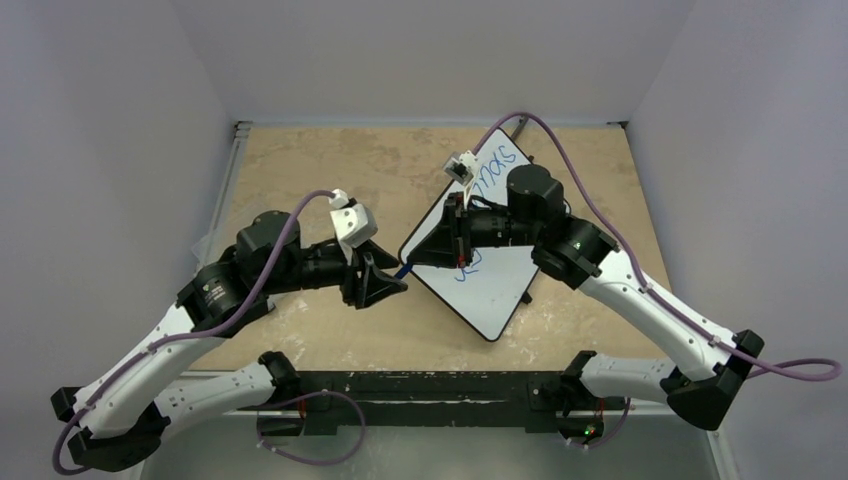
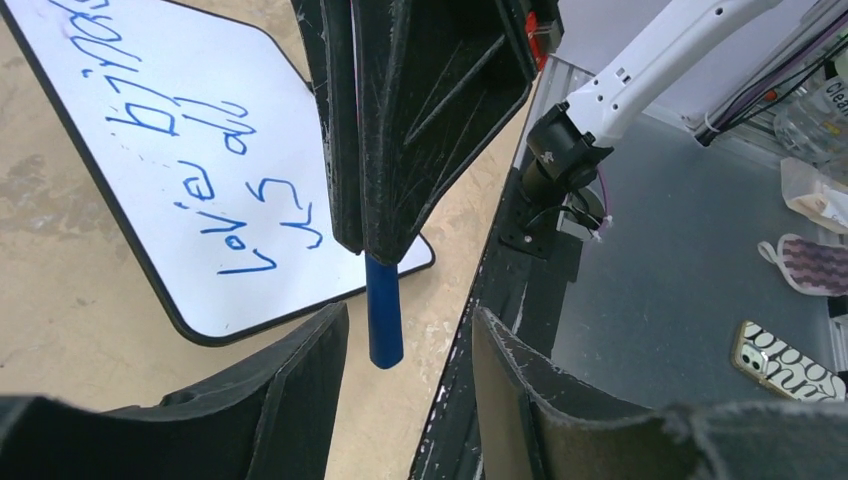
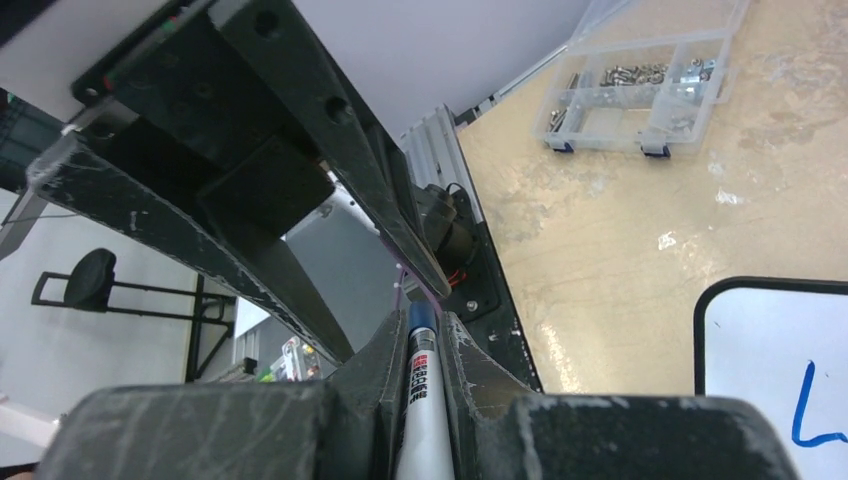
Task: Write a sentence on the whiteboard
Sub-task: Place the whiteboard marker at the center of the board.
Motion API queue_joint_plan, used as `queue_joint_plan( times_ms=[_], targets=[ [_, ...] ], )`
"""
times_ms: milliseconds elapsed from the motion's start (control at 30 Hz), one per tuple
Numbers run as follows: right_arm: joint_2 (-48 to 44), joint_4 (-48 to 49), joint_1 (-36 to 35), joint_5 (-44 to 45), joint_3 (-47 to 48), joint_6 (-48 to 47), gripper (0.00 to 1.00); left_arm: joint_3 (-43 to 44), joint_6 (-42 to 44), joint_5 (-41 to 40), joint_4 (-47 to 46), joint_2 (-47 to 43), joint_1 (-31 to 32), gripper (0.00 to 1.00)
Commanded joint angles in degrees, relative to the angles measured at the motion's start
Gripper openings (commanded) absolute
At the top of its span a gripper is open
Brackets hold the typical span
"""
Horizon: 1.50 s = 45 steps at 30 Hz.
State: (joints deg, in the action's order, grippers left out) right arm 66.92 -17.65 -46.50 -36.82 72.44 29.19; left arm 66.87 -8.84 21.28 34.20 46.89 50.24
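Right claw [image 3: 425,325], mine: clamped on marker [image 2: 384,310], whose blue end sticks out past the fingertips. My left claw [image 2: 408,315]: fingers spread either side of that blue end, clear of it. Beyond, whiteboard [image 2: 285,150] lies cornerwise on tan table [image 1: 330,170], bearing blue two-line sentence [image 2: 150,112].

The whiteboard [image 2: 285,110] carries a blue handwritten sentence [image 2: 215,190]: "love brings us all", with "brings" cut off at the edge. The marker [image 3: 420,400] has red print, too small to read. A bottle [image 2: 835,95] label begins "Clea".
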Motion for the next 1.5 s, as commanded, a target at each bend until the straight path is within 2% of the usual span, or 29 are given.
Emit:
queue_joint_plan(
  times_ms=[0, 133, 233, 333, 400, 567, 600, 667, 700, 867, 1000, 1200, 1367, 1467],
  targets=[
    [-1.8, 0.8, 0.0, -3.1, 2.8, -2.0, 0.00, 1.6, -1.5, 4.4, -1.5, 1.5, -0.8, 0.46],
    [-2.3, 2.9, 0.0, -5.1, 2.3, -1.2, 0.00, 2.0, -1.7, 5.7, -2.1, 3.1, -1.0, 0.42],
    [-2.6, 4.2, 0.0, -6.6, 1.8, -0.5, 0.00, 2.1, -1.9, 5.8, -2.8, 4.2, -1.1, 0.34],
    [-2.7, 5.1, 0.0, -7.8, 1.3, -0.3, 0.00, 1.8, -2.3, 5.4, -4.1, 4.7, -1.1, 0.19],
    [-2.7, 5.5, 0.0, -8.2, 0.9, -0.1, 0.00, 1.6, -2.8, 5.0, -5.0, 5.1, -1.0, 0.01],
    [-2.6, 5.5, 0.0, -8.0, 0.4, -0.1, 0.00, 0.1, -4.3, 3.5, -7.7, 4.6, -1.1, 0.00],
    [-2.6, 5.4, 0.0, -7.8, 0.5, -0.1, 0.06, 0.0, -4.4, 3.0, -7.8, 4.6, -1.1, 0.00],
    [-2.4, 4.6, 0.0, -7.1, 0.8, -0.3, 0.40, -0.9, -5.0, 1.0, -8.2, 3.8, -1.1, 0.00],
    [-2.4, 4.0, 0.0, -6.4, 1.0, -0.7, 0.52, -1.7, -5.4, -1.1, -8.8, 3.1, -1.1, 0.00],
    [-2.5, 0.9, 0.0, -0.3, 2.4, -2.2, 0.96, -5.7, -7.5, -9.9, -9.5, -1.6, -1.1, 0.00],
    [-3.0, -1.0, 0.0, 6.4, 3.5, -2.8, 0.99, -7.7, -9.8, -17.6, -7.5, -4.0, -1.1, 0.00],
    [-4.1, -3.9, 0.0, 17.6, 3.7, -4.3, 0.99, -9.2, -15.7, -33.3, 1.8, -6.4, -1.1, 0.00],
    [-4.5, -4.0, 0.0, 20.2, 3.1, -4.5, 0.99, -11.6, -24.1, -43.5, 8.6, -9.0, -1.1, 0.00],
    [-4.7, -3.9, 0.0, 21.0, 2.8, -4.4, 0.99, -15.1, -29.0, -46.3, 10.3, -9.9, -1.1, 0.00]
  ],
)
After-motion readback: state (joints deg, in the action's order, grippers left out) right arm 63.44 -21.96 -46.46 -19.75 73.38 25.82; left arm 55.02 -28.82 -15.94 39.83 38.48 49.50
